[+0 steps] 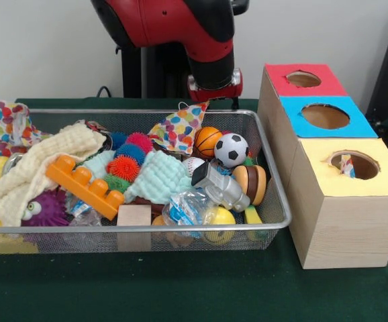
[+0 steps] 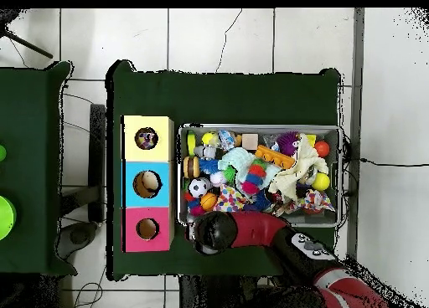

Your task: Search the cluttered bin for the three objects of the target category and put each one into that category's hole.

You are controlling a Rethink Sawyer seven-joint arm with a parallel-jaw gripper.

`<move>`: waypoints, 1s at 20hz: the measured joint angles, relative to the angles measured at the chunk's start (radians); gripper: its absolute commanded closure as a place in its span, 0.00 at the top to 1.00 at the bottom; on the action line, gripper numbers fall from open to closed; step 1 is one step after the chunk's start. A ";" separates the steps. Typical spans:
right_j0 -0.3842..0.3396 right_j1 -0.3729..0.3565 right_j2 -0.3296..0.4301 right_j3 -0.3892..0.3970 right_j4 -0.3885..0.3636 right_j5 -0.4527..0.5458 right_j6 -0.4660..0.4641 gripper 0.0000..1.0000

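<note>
From across the bench, the bin (image 1: 274,221) takes up the left and middle, and the wooden box stands at the right edge with its yellow-surround hole (image 1: 353,164) nearest the front. One dotted cloth piece (image 1: 179,127) leans on the bin's far rim, directly under the end effector (image 1: 214,90); whether that is gripping, wide or narrow, I cannot tell. A second dotted piece (image 1: 11,124) drapes over the far left corner of the bin. A third scrap (image 1: 348,165) seems to peek from the yellow hole. So three counted. They look light, limp and easy to snag; I would pinch a raised fold, not a flat patch.

From above, the arm (image 2: 251,229) hangs over the bin's rim by the robot's edge of the bench. Box holes: three, yellow, blue, red.
</note>
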 measured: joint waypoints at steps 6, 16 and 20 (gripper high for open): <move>-0.007 -0.011 0.000 -0.010 0.002 0.000 0.000 1.00; -0.108 -0.150 0.058 0.029 0.081 0.116 0.000 1.00; -0.149 -0.211 0.081 0.029 0.118 0.129 0.000 1.00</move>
